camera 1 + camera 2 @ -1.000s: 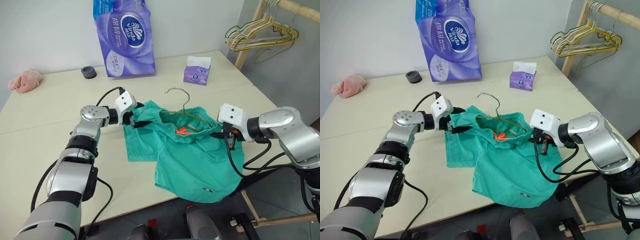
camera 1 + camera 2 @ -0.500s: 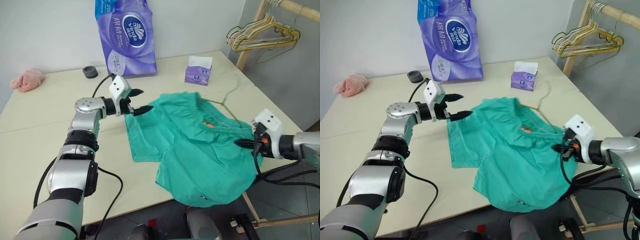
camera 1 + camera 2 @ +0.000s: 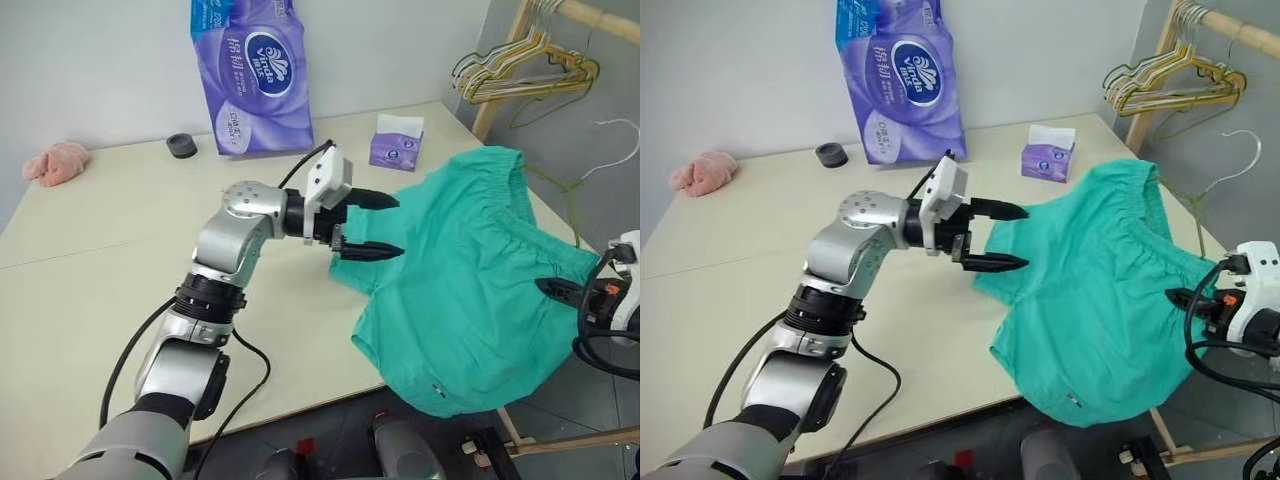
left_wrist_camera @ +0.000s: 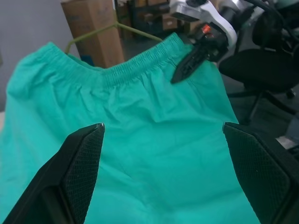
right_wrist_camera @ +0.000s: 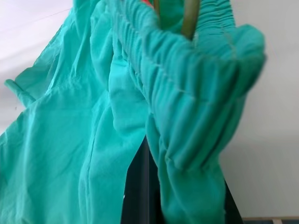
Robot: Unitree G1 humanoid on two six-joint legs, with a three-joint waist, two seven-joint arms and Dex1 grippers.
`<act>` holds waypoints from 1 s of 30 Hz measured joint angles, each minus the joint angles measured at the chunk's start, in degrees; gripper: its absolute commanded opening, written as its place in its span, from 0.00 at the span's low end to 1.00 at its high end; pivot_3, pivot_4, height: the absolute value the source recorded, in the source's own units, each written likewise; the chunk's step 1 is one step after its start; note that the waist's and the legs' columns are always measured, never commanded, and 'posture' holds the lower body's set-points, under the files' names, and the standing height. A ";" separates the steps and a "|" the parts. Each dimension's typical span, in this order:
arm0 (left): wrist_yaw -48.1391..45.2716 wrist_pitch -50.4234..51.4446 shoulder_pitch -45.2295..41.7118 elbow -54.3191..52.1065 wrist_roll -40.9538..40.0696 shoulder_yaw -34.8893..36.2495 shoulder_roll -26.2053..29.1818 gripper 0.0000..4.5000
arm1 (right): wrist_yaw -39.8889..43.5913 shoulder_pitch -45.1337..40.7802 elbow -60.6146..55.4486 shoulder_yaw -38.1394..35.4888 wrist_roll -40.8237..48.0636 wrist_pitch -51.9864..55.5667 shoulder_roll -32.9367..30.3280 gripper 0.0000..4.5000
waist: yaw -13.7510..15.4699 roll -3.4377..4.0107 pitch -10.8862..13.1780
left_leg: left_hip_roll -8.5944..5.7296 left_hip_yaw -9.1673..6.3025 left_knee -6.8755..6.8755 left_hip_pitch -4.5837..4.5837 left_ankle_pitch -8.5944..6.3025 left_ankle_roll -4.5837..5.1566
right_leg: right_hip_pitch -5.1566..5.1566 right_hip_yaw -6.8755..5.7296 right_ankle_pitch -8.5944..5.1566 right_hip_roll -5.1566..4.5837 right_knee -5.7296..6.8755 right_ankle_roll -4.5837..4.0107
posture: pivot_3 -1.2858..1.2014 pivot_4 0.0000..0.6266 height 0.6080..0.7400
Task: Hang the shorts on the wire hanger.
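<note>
The right gripper (image 3: 1180,298) is clenched on the gathered waistband of the shorts (image 3: 1095,285), at the side of the garment farthest from the purple tissue pack (image 3: 902,78); in the right wrist view its dark fingers (image 5: 140,191) close together with the elastic bunched over them; the left gripper (image 3: 1000,237) stands released, its two black fingers (image 3: 1002,210) spread wide and level, tips just at the near edge of the shorts without closing on the fabric; the left wrist view looks between both pads (image 4: 81,161) onto the teal cloth; the shorts are lifted and stretched, the waistband raised toward the table's right edge, the legs trailing down over the table (image 3: 760,250) edge; the wire hanger (image 3: 620,135) is threaded in the waistband, its thin olive wire (image 5: 189,18) emerging there and its hook rising above the shorts on the side away from the pack; beyond it, bunched hangers (image 3: 1160,80) hang on a wooden rack (image 3: 1150,85); a black round object (image 3: 830,155) and a pink plush (image 3: 702,172) lie well apart from the shorts, beside the pack.
</note>
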 measured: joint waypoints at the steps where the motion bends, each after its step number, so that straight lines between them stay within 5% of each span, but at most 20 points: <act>1: 1.20 -0.08 -0.59 -0.04 0.24 0.00 -0.62 0.94 | -1.49 0.35 0.07 -1.50 0.68 0.00 -0.09 0.00 | 0.03 0.05 0.45 | 0.00 0.05 0.01 0.04 0.00 0.00 | 0.05 0.03 0.00 0.00 -0.01 0.00 | 0.37 0.35 1.00; 12: 9.56 -0.90 -4.10 -2.24 4.88 -6.02 -7.73 0.94 | -17.40 -1.97 9.08 -9.49 9.36 0.00 -13.32 0.00 | -0.31 0.05 6.43 | 0.01 0.23 -0.02 0.06 0.04 0.11 | 0.28 0.14 0.00 0.05 -0.07 0.01 | 0.35 0.52 1.00; 21: 16.58 -6.41 -10.88 2.72 8.91 -7.38 -15.12 0.94 | -31.24 -16.28 18.73 -8.20 9.19 0.00 -18.68 0.00 | -0.27 -0.22 8.00 | -0.02 0.34 -0.02 -0.05 0.06 0.15 | 0.07 0.19 0.03 -0.01 -0.20 0.06 | 0.36 0.52 1.00; 30: 20.02 -12.05 -17.05 9.22 11.07 -7.33 -19.22 0.94 | -42.56 -35.29 30.45 -5.26 -0.89 0.00 -18.51 0.00 | -0.28 -0.13 8.81 | 0.01 0.53 -0.18 -0.16 0.07 0.17 | -0.22 0.38 0.05 -0.02 -0.25 0.09 | 0.36 0.52 1.00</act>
